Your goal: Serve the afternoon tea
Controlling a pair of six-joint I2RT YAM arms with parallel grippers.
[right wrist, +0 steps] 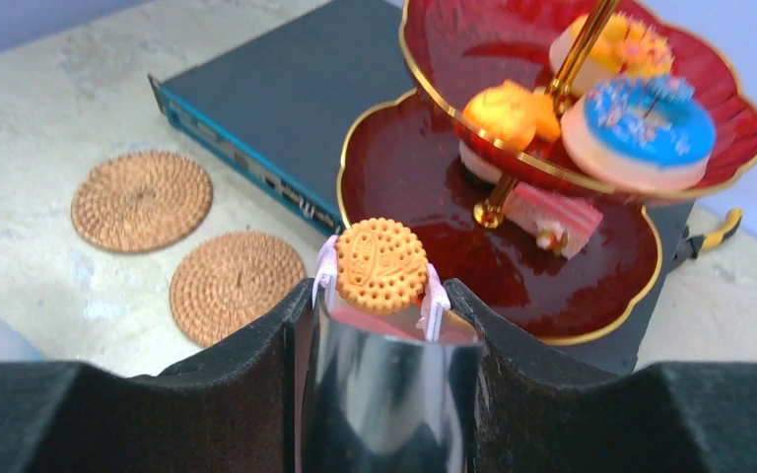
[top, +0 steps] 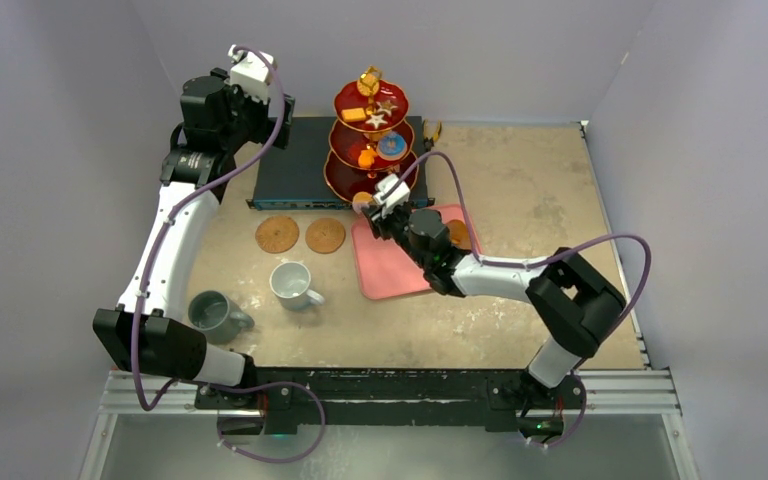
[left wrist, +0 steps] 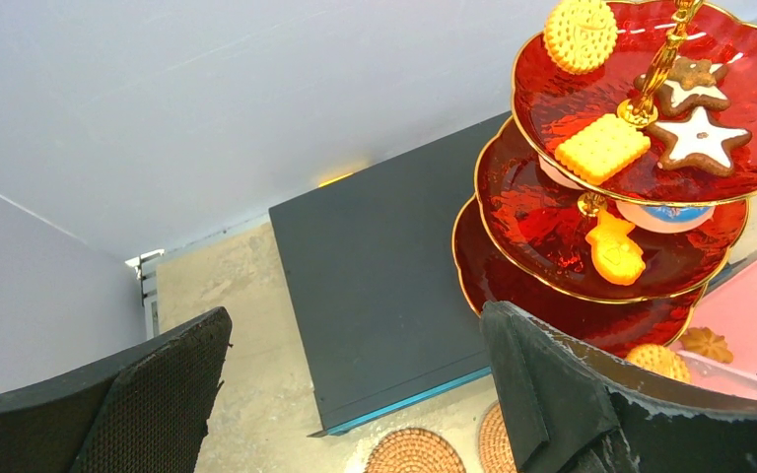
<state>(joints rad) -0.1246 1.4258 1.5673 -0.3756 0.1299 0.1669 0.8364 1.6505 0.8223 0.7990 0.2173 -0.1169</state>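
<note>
We noted, by right wrist view only: right jaws clamped on tongs (right wrist: 384, 394), round biscuit (right wrist: 381, 264) in tips at stand's (right wrist: 404, 177) bottom-tier rim — too small to tell from top view. Left jaws wide, empty. White mug (top: 290, 283), grey mug (top: 215, 313), coasters (top: 277, 234) front-left — open worktop (top: 520, 200) right.

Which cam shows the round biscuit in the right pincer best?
Right wrist: the round biscuit sits centre frame, face-on, clamped in the right pincer in front of the red stand. Top external shows it only as a small pale dot. Left wrist shows what looks like its upper part, low right, partly hidden.
</note>
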